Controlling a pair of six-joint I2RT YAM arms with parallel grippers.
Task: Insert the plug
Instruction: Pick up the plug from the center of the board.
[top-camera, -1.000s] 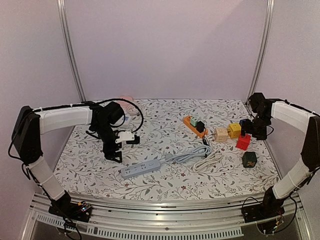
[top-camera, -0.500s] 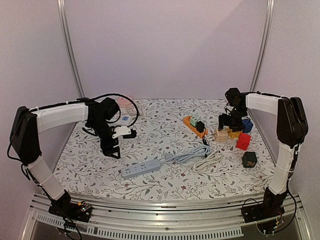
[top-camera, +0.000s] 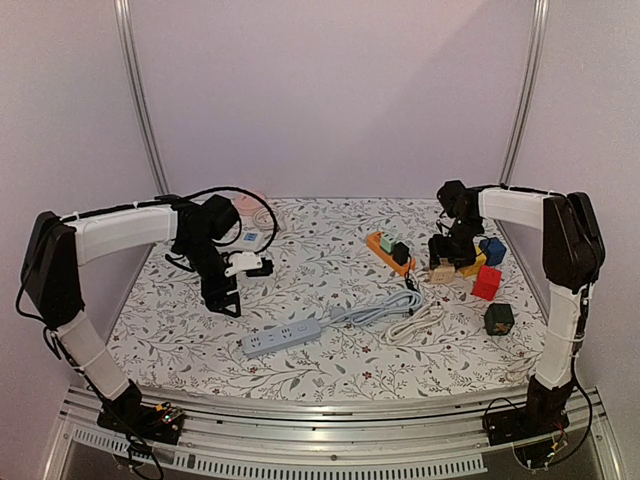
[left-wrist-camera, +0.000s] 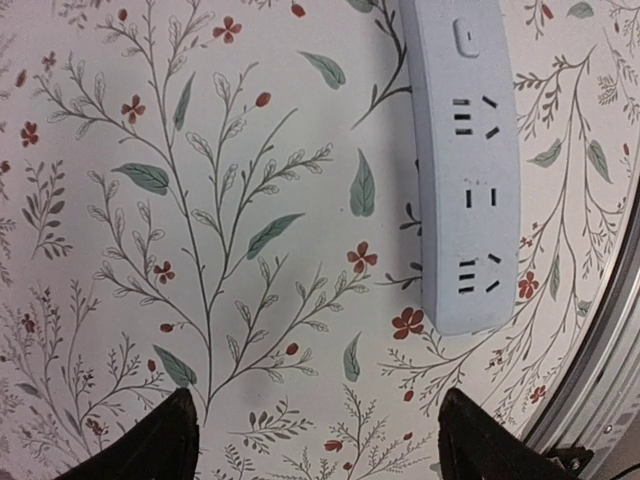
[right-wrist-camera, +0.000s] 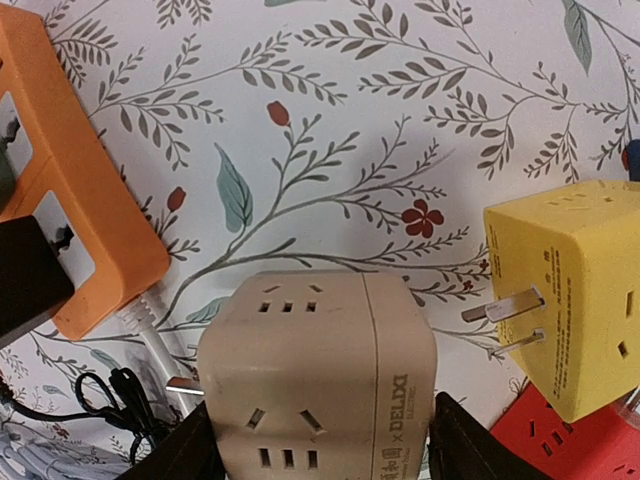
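Left gripper (left-wrist-camera: 315, 445) hangs over the table (top-camera: 320, 285) with its jaws wide apart and nothing between them, near the left end of the grey power strip (left-wrist-camera: 465, 170). At the far right, in order: orange strip (right-wrist-camera: 90, 250), beige cube plug (right-wrist-camera: 315, 380) resting on the table, yellow cube (right-wrist-camera: 570, 300). Right gripper (right-wrist-camera: 320, 455) straddles the beige cube plug, part open, one finger close at each side. Contact cannot be confirmed.

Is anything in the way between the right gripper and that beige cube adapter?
Nothing visible. The right gripper straddles the beige adapter, a finger on each side; the yellow adapter and the orange power strip sit off to either side, clear of it.
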